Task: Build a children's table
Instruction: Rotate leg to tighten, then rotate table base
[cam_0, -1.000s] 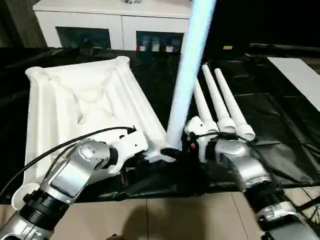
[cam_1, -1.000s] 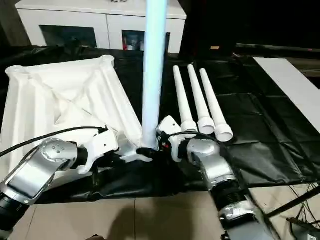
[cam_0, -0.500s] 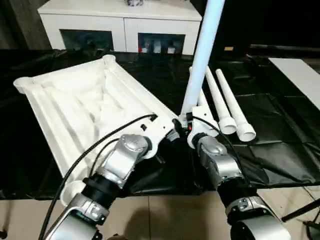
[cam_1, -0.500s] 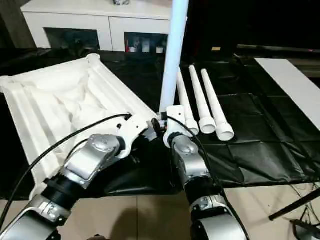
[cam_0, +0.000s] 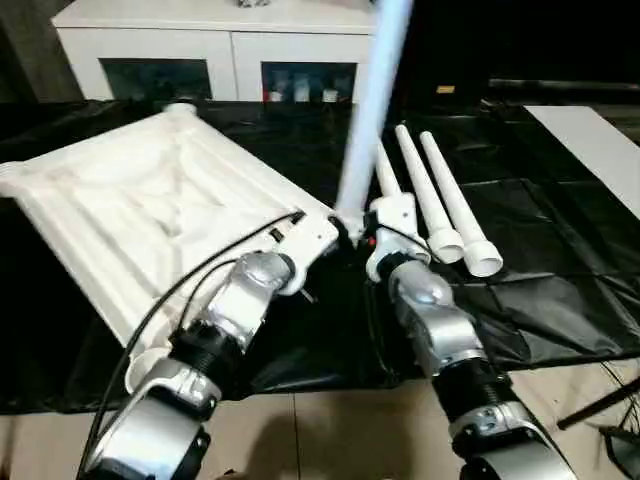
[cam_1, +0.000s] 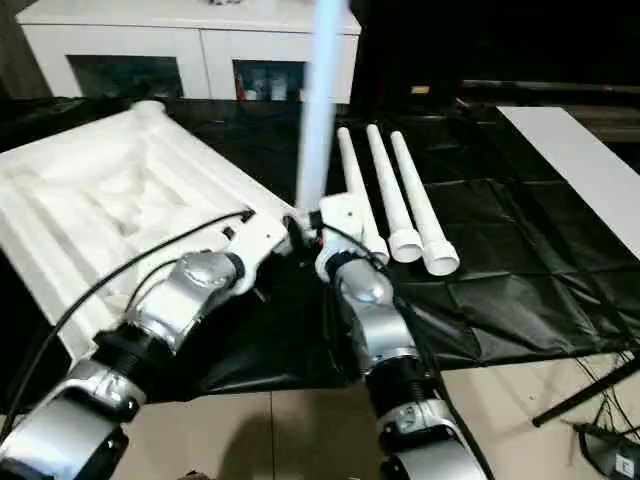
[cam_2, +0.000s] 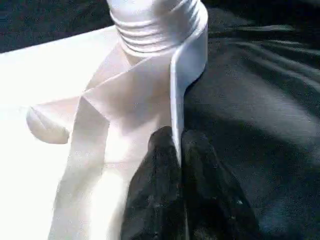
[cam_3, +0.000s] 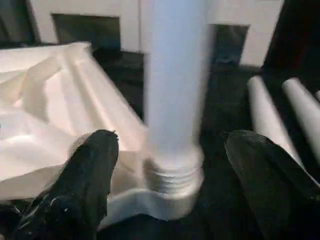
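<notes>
The white tabletop (cam_0: 150, 230) is lying ribbed side up on the black sheet (cam_0: 560, 270) that covers the work surface, taking up the left half of the scene and sitting skewed; one of its far corner sockets (cam_0: 180, 108) points toward the white cabinet with glass doors (cam_0: 220, 50) at the back. One leg (cam_0: 372, 110) is standing up in the corner socket at the tabletop's near right corner, leaning a bit to the right at the top; in the right wrist view you can see its ribbed end (cam_3: 172, 175) sitting down in that socket. The other three legs (cam_0: 440, 205) lie side by side on the sheet just right of the standing one, wide ends toward the near side; the leftmost is partly hidden behind the right arm.

Left gripper (cam_2: 180, 165) has its two black fingers pinched together on the thin edge wall of the tabletop, right below that socket; so it's clamped on the tabletop rim. Right gripper (cam_3: 170, 195) is spread wide, one finger (cam_3: 85, 180) on either side of the upright leg's base, and as far as I can tell neither pad is touching it; the picture's a bit soft there. A flat white board (cam_0: 590, 140) lies at the far right edge.
</notes>
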